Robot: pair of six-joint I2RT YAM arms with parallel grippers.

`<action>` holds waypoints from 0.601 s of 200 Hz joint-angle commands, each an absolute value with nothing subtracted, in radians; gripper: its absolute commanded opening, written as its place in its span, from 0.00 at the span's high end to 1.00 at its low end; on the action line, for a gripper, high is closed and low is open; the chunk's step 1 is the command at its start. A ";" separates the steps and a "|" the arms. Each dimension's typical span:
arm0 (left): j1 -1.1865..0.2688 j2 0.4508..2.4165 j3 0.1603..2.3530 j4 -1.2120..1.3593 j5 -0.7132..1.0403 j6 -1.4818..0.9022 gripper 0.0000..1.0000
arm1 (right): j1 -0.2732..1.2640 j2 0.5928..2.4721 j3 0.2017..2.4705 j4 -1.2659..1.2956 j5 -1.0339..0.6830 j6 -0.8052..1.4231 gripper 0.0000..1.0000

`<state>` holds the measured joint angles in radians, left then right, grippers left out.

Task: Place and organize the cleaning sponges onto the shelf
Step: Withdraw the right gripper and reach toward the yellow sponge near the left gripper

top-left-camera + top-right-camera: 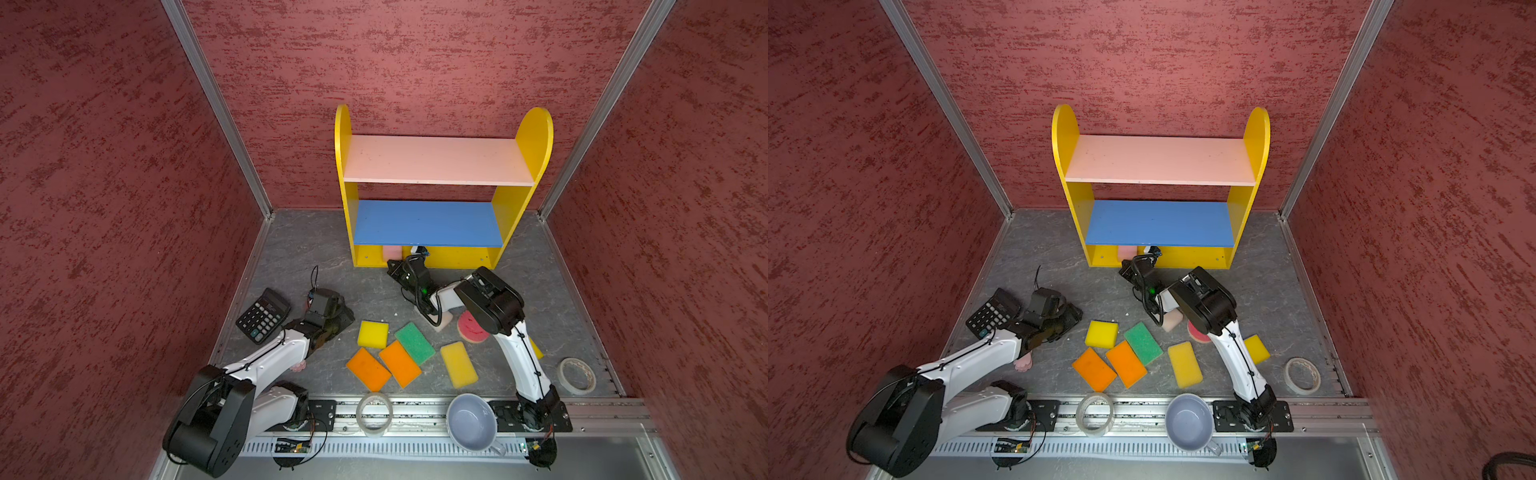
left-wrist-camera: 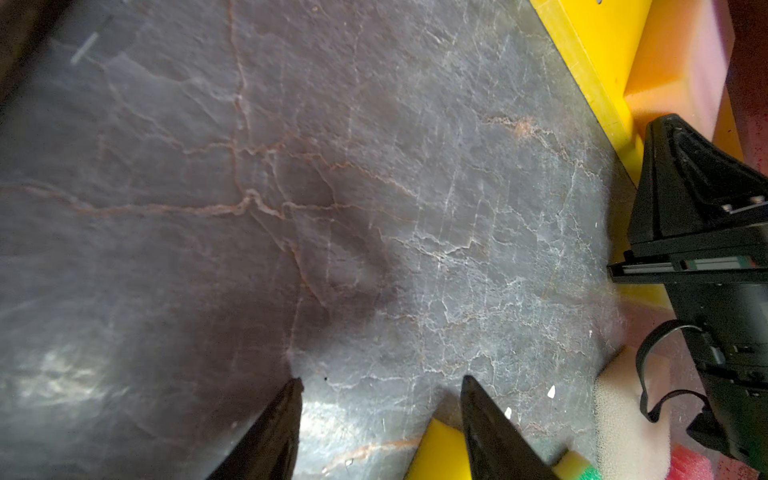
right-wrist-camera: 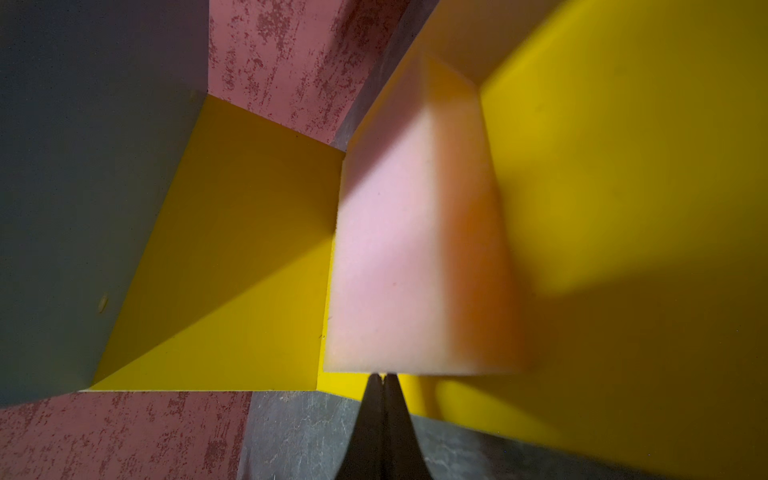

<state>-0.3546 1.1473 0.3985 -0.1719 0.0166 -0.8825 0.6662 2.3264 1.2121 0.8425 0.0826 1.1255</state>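
Right gripper (image 3: 383,376), jaws clenched empty, meets the pink sponge (image 3: 395,257) on your shelf (image 1: 536,141) base, centre frame. Your left gripper (image 2: 380,378) gapes empty near the calculator (image 1: 263,316); loose sponges (image 1: 400,363) crowd the lower centre.

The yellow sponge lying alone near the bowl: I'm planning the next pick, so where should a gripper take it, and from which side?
Probably across its narrow width at mid-length, coming straight down. The yellow sponge lies flat on the table, so its two long side faces are the opposing surfaces, and both stand clear of neighbours.
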 commanded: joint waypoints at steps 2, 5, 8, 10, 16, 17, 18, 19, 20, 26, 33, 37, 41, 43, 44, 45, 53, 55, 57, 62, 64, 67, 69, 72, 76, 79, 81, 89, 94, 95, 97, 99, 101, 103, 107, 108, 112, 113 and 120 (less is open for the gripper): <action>-0.360 1.152 0.419 -0.172 0.000 -0.877 0.39 | 0.655 2.378 1.193 0.766 0.092 1.142 1.00; -0.360 1.152 0.419 -0.173 0.000 -0.877 0.39 | 0.657 2.374 1.191 0.767 0.089 1.141 1.00; -0.360 1.152 0.419 -0.173 0.000 -0.877 0.39 | 0.657 2.371 1.188 0.767 0.083 1.139 1.00; -0.360 1.152 0.419 -0.172 0.000 -0.877 0.39 | 0.657 2.369 1.187 0.765 0.081 1.138 1.00; -0.360 1.152 0.420 -0.173 0.000 -0.877 0.39 | 0.657 2.359 1.182 0.759 0.072 1.131 1.00; -0.360 1.151 0.420 -0.173 0.000 -0.877 0.39 | 0.657 2.358 1.181 0.757 0.071 1.129 1.00; -0.360 1.151 0.420 -0.173 0.000 -0.877 0.39 | 0.658 2.357 1.180 0.756 0.070 1.127 1.00; -0.360 1.151 0.420 -0.173 0.000 -0.877 0.39 | 0.658 2.355 1.179 0.754 0.069 1.127 1.00; -0.360 1.151 0.421 -0.173 0.000 -0.877 0.39 | 0.658 2.353 1.178 0.753 0.067 1.124 1.00; -0.360 1.150 0.423 -0.175 0.000 -0.877 0.39 | 0.659 2.338 1.169 0.749 0.057 1.113 1.00; -0.360 1.146 0.427 -0.178 0.000 -0.876 0.39 | 0.661 2.320 1.154 0.747 0.046 1.098 1.00; -0.360 1.144 0.429 -0.180 0.000 -0.873 0.39 | 0.662 2.306 1.144 0.747 0.040 1.089 1.00; -0.360 1.141 0.433 -0.183 0.000 -0.872 0.39 | 0.663 2.292 1.134 0.746 0.033 1.080 1.00; -0.360 1.139 0.435 -0.184 0.000 -0.873 0.39 | 0.663 2.285 1.128 0.745 0.031 1.077 1.00; -0.360 1.138 0.436 -0.184 -0.002 -0.872 0.39 | 0.663 2.281 1.125 0.745 0.029 1.075 1.00; -0.360 1.137 0.436 -0.185 -0.002 -0.872 0.39 | 0.663 2.277 1.122 0.745 0.028 1.071 1.00; -0.360 1.127 0.441 -0.192 -0.004 -0.868 0.39 | 0.665 2.245 1.097 0.745 0.018 1.052 1.00; -0.360 1.126 0.444 -0.193 -0.006 -0.868 0.39 | 0.666 2.236 1.091 0.746 0.016 1.048 1.00; -0.360 1.123 0.445 -0.195 -0.006 -0.867 0.39 | 0.666 2.228 1.084 0.745 0.014 1.044 1.00; -0.360 1.115 0.447 -0.199 -0.008 -0.866 0.39 | 0.666 2.207 1.066 0.743 0.008 1.033 1.00; -0.360 1.112 0.448 -0.200 -0.009 -0.864 0.39 | 0.667 2.196 1.059 0.743 0.007 1.030 1.00; -0.360 1.106 0.450 -0.202 -0.009 -0.865 0.39 | 0.667 2.184 1.049 0.741 0.004 1.025 1.00; -0.360 1.103 0.451 -0.205 -0.010 -0.864 0.39 | 0.667 2.176 1.041 0.740 0.002 1.021 1.00; -0.359 1.098 0.452 -0.208 -0.010 -0.863 0.39 | 0.667 2.162 1.030 0.741 0.001 1.015 1.00; -0.360 1.091 0.454 -0.210 -0.013 -0.863 0.39 | 0.668 2.144 1.013 0.741 0.000 1.008 1.00; -0.360 1.085 0.453 -0.214 -0.013 -0.863 0.39 | 0.668 2.131 1.003 0.741 0.000 1.003 1.00; -0.360 1.082 0.454 -0.215 -0.015 -0.863 0.39 | 0.667 2.122 0.996 0.741 0.000 1.000 1.00; -0.362 1.065 0.453 -0.223 -0.017 -0.863 0.38 | 0.669 2.088 0.971 0.741 -0.002 0.987 1.00; -0.361 1.057 0.451 -0.226 -0.019 -0.866 0.39 | 0.670 2.070 0.958 0.739 -0.004 0.978 1.00; -0.362 1.055 0.450 -0.227 -0.020 -0.865 0.39 | 0.670 2.066 0.957 0.737 -0.005 0.976 1.00; -0.363 1.052 0.449 -0.228 -0.021 -0.867 0.38 | 0.671 2.059 0.953 0.735 -0.006 0.973 1.00; -0.363 1.047 0.448 -0.228 -0.021 -0.868 0.38 | 0.671 2.052 0.949 0.732 -0.008 0.970 1.00; -0.363 1.043 0.447 -0.231 -0.021 -0.869 0.38 | 0.670 2.045 0.947 0.728 -0.011 0.968 1.00; -0.363 1.039 0.446 -0.233 -0.023 -0.869 0.38 | 0.671 2.039 0.944 0.724 -0.013 0.965 1.00; -0.363 1.032 0.444 -0.235 -0.022 -0.872 0.38 | 0.672 2.027 0.940 0.715 -0.018 0.957 1.00; -0.363 1.032 0.442 -0.236 -0.023 -0.871 0.38 | 0.672 2.024 0.939 0.713 -0.019 0.956 1.00; -0.363 1.023 0.440 -0.240 -0.022 -0.874 0.38 | 0.672 2.014 0.936 0.701 -0.025 0.949 1.00; -0.363 1.022 0.439 -0.242 -0.022 -0.873 0.38 | 0.673 2.011 0.934 0.698 -0.026 0.948 1.00; -0.365 1.008 0.435 -0.250 -0.021 -0.877 0.38 | 0.675 1.990 0.927 0.678 -0.034 0.935 1.00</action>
